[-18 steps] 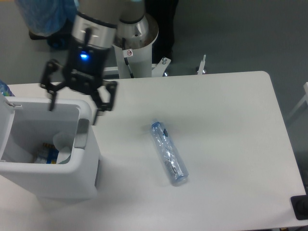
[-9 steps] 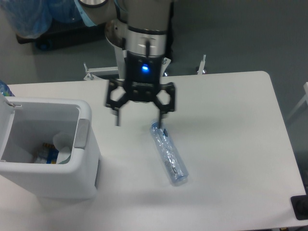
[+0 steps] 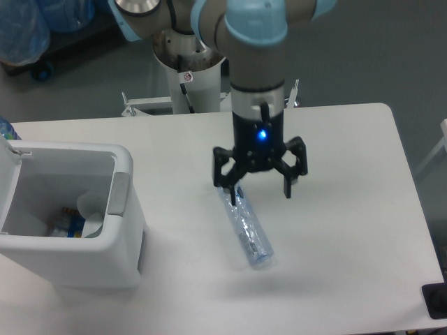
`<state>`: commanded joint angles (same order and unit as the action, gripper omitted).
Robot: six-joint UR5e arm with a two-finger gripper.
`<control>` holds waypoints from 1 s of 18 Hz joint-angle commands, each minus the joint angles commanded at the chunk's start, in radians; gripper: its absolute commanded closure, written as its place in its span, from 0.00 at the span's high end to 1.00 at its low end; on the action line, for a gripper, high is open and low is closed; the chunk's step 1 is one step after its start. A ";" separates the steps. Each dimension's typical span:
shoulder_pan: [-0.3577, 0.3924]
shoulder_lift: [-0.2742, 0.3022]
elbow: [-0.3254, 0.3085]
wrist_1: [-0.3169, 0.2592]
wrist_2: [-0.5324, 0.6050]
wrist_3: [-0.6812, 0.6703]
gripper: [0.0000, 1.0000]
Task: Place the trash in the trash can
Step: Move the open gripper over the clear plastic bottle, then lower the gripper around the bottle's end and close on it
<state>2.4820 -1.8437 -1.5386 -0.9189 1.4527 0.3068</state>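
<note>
A crumpled clear bottle (image 3: 247,230) with a blue tint lies diagonally on the white table (image 3: 349,209), its far end under my gripper's left finger. My gripper (image 3: 259,188) hangs open above that upper end, fingers spread wide with nothing between them. The white trash can (image 3: 70,223) stands at the left with its lid swung open, and a clear wrapper (image 3: 89,209) with other scraps shows inside.
The arm's white base pedestal (image 3: 188,77) stands behind the table's far edge. Blue plastic bags (image 3: 28,31) sit on the floor at the top left. A dark object (image 3: 436,300) is at the table's lower right corner.
My gripper has swung from above the trash can rightward across the table to above the bottle's upper end, staying open. The bottle has not moved.
</note>
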 joint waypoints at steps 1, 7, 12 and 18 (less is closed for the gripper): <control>0.000 -0.012 0.000 0.000 0.000 0.000 1.00; 0.011 -0.074 0.002 -0.002 0.023 -0.002 1.00; 0.008 -0.144 -0.015 0.000 0.041 -0.006 1.00; -0.021 -0.224 -0.028 0.000 0.124 -0.015 1.00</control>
<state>2.4606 -2.0677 -1.5662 -0.9189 1.5768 0.2915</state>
